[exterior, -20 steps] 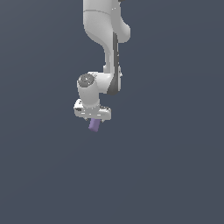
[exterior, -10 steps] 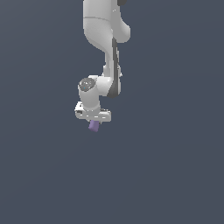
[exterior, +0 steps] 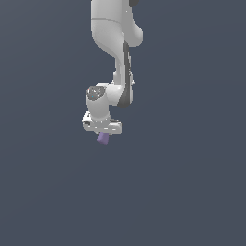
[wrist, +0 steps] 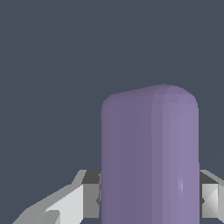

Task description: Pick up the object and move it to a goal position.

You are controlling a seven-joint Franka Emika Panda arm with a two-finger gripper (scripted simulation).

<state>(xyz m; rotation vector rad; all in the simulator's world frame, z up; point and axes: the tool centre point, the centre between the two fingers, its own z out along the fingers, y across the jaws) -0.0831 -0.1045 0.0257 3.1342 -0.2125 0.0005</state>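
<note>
The object is a small matte purple block (exterior: pixel 103 139) that sticks out below my white gripper (exterior: pixel 102 134) in the exterior view. The gripper is shut on it, and it still rests on the dark surface. In the wrist view the purple block (wrist: pixel 150 157) fills the middle, with one grey and white finger (wrist: pixel 89 197) pressed against one side and the other finger (wrist: pixel 209 196) against the opposite side. The block's held end is hidden between the fingers. No goal marker shows in either view.
The white arm (exterior: pixel 115 43) comes down from the exterior view's top to the wrist. Only plain dark grey-blue ground (exterior: pixel 192 192) shows around it.
The purple block has stayed in about the same place in the exterior view. The fingers have closed on the block.
</note>
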